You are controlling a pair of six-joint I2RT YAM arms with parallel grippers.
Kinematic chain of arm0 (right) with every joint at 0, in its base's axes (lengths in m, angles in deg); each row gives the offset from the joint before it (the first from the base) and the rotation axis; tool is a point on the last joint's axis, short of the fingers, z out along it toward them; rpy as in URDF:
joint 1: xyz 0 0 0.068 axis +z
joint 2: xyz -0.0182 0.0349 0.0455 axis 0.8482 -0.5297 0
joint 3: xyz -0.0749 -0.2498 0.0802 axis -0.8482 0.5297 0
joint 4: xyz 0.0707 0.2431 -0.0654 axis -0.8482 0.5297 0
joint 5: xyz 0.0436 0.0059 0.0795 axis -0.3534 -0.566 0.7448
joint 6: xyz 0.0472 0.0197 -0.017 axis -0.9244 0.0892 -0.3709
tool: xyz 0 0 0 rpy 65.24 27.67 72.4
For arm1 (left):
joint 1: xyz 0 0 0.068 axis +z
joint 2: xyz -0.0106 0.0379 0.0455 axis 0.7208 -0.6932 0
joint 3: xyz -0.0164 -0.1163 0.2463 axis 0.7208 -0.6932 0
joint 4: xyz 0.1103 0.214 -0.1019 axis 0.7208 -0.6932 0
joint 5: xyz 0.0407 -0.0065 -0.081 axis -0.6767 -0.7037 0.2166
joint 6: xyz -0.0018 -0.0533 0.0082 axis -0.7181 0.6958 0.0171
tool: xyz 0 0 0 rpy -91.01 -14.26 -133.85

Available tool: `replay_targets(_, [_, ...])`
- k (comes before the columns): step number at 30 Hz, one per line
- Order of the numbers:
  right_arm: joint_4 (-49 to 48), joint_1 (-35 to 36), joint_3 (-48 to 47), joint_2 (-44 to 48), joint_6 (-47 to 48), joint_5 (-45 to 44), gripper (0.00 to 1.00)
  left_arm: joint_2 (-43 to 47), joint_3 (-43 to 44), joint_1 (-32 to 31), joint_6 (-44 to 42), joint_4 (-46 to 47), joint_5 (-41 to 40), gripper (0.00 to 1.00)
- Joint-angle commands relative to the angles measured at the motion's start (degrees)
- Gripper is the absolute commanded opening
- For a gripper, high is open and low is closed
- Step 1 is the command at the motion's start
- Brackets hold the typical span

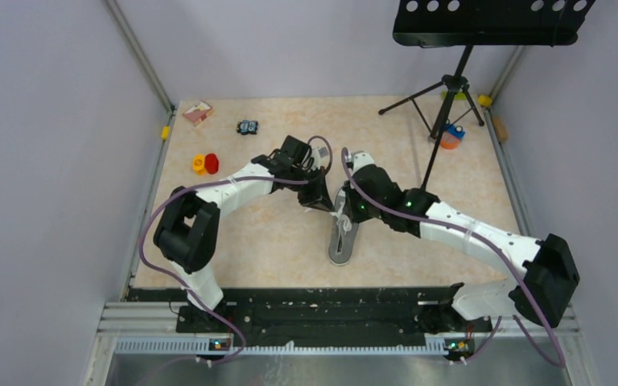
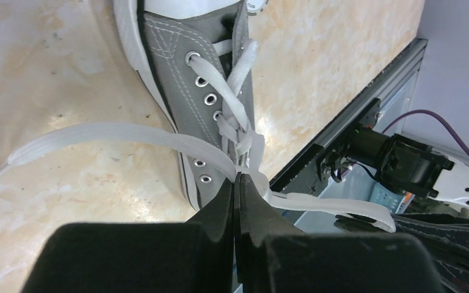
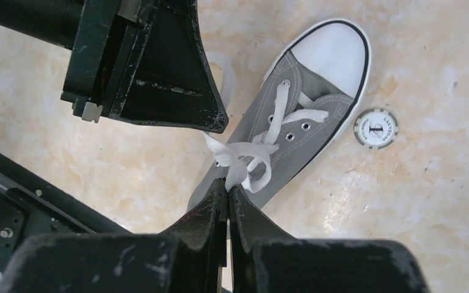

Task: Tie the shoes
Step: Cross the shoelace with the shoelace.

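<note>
The grey sneaker (image 1: 342, 241) lies mid-table, directly under both claws. The left claw (image 2: 239, 183), jaws pressed together, pinches the white laces (image 2: 128, 134) beside the top eyelets (image 2: 206, 179), on the shoe's 9 o'clock side. The right claw (image 3: 228, 189), also closed tight, nips a loop of lace at the same spot. The table (image 1: 273, 241) is beige and marbled, boxed in by pale lilac walls (image 1: 48, 161). A black rail (image 1: 322, 310) runs along 6 o'clock and a tripod music stand (image 1: 451, 88) rises at 1 o'clock. A poker chip (image 3: 375, 128) sits just beside the toe cap (image 3: 336, 55). From above, the shoe's long axis runs 12 to 6 o'clock, toe away from the arm bases.
</note>
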Motion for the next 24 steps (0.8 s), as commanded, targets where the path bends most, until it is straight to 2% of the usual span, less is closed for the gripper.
replay_targets(1, [-5.8, -0.4, -1.3, -1.1, 10.8, 0.4, 0.0, 2.7, 1.8, 0.0, -1.4, -1.4, -2.5, 0.0])
replay_targets(13, [-12.2, -0.5, 5.4, 0.6, 21.8, 0.9, 0.0, 3.0, 1.1, 0.1, -6.1, -4.8, -1.5, 0.0])
replay_targets(20, [-22.0, -0.5, 11.6, 6.0, 22.2, -0.4, 0.0, 2.4, 2.0, 0.1, -5.7, -4.5, -0.7, 0.0])
replay_targets(24, [-23.3, -0.5, 11.3, 6.7, 22.1, 1.4, 0.0, 2.1, 2.3, 0.0, -5.4, -4.2, -0.4, 0.0])
